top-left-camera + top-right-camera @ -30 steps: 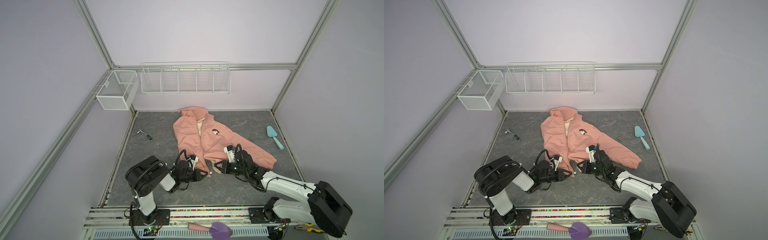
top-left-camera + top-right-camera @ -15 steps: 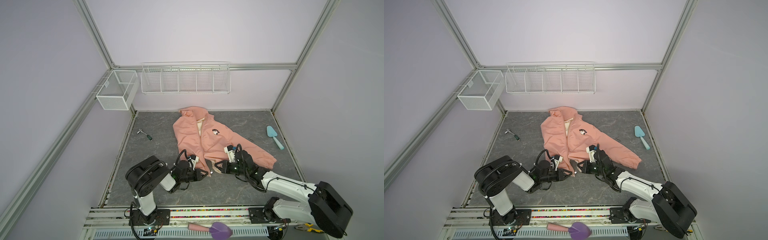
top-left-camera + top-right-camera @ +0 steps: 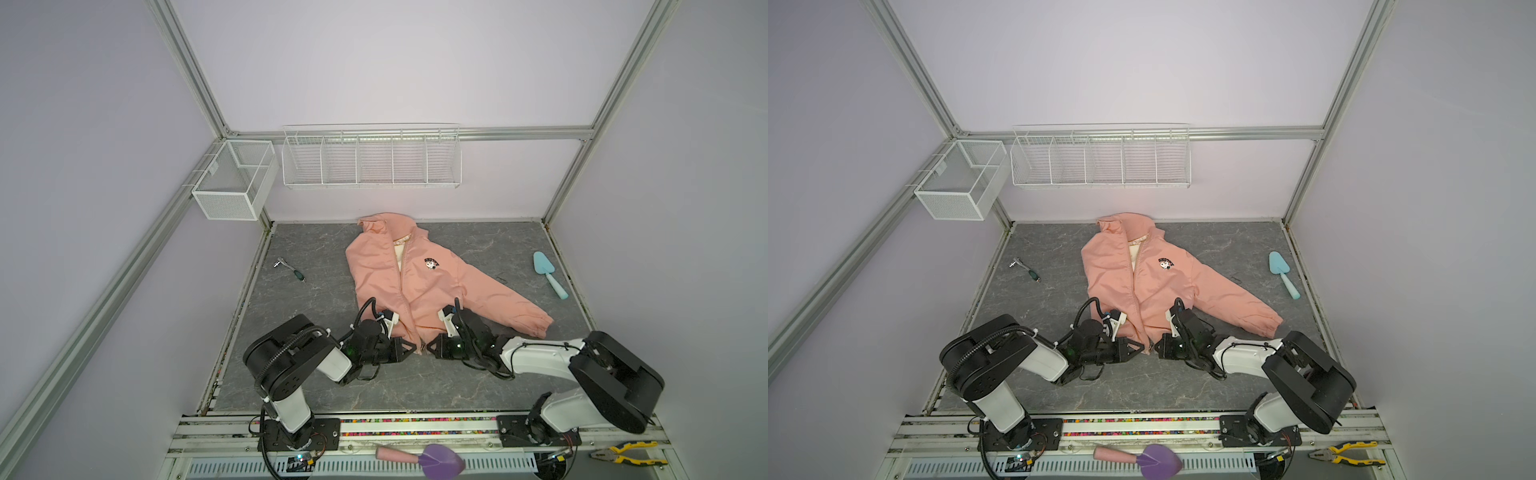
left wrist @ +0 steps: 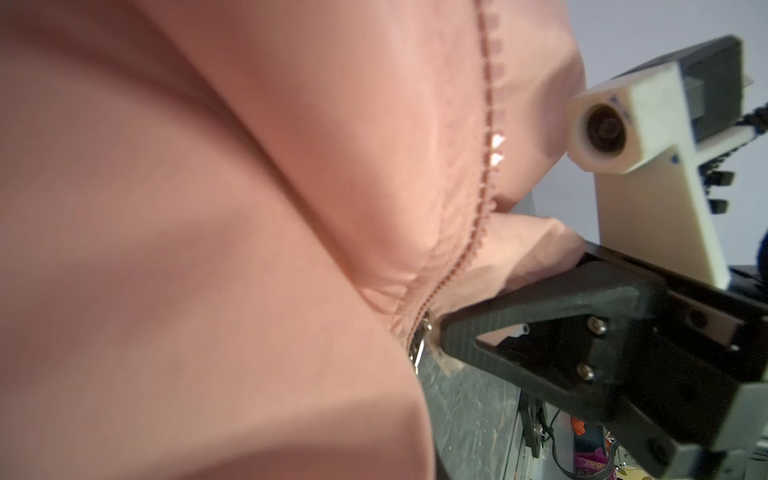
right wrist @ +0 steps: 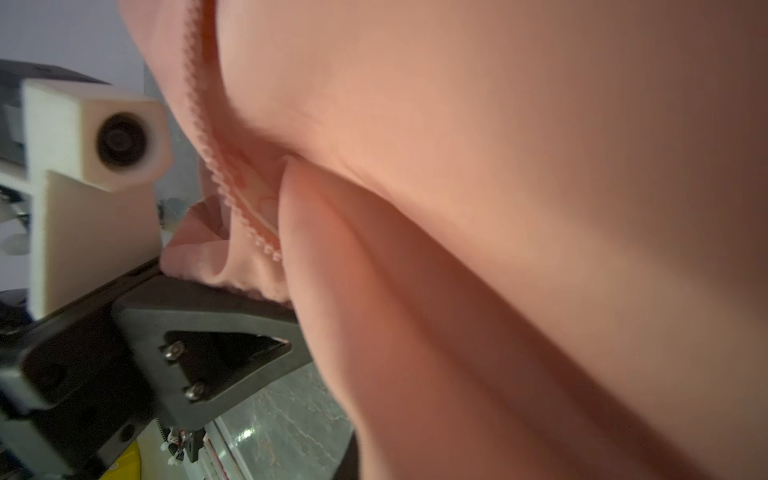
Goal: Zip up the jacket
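1 jacket [image 3: 415, 286], salmon-pink, front up, mid-bench [image 3: 316, 299]; lettering on the chest badge [image 3: 432, 264] too small to read. Left hand [image 3: 413, 348] and right hand [image 3: 428, 347] each clamped on the jacket hem, either side of the zip. 1 teal trowel [image 3: 547, 274]; 1 purple trowel [image 3: 432, 457]; 2 wire baskets [image 3: 371, 160]; 1 ratchet [image 3: 289, 269]; 1 pliers [image 3: 623, 453].

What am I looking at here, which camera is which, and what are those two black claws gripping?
Two robot arms work over a grey table. Both top views look down from overhead. Each wrist view rides on one arm and shows the other arm's claw close up. A pink jacket lies front up, with a small metal tool and a teal trowel lying apart from it. The left gripper and right gripper are both shut, pinching the jacket's bottom hem on either side of the zipper slider.
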`<control>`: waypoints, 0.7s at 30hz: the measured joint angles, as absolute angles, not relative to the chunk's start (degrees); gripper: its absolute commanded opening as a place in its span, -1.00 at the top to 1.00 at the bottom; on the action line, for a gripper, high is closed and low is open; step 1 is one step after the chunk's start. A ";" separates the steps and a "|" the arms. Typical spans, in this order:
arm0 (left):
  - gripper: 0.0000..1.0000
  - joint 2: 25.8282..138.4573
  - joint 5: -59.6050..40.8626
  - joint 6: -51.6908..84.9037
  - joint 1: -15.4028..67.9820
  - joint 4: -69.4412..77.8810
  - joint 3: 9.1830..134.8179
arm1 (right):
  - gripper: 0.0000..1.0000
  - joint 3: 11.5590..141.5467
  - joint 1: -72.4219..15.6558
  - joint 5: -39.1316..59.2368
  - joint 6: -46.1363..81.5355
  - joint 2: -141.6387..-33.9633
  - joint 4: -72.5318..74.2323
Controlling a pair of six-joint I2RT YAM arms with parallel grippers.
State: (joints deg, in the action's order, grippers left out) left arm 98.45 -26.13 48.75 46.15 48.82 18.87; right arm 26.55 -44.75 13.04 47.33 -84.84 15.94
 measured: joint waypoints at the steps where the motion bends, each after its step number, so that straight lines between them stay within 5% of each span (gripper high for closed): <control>1: 0.92 98.26 -26.11 48.75 46.15 48.38 18.87 | 0.88 26.55 -44.80 12.93 47.33 -85.45 16.34; 14: 0.33 97.27 -26.81 47.94 46.26 47.05 19.07 | 0.88 28.08 -45.82 12.19 47.40 -89.19 20.03; 21: 0.48 96.68 -26.63 47.79 46.30 45.87 19.09 | 0.88 28.25 -46.30 11.99 47.59 -90.04 21.50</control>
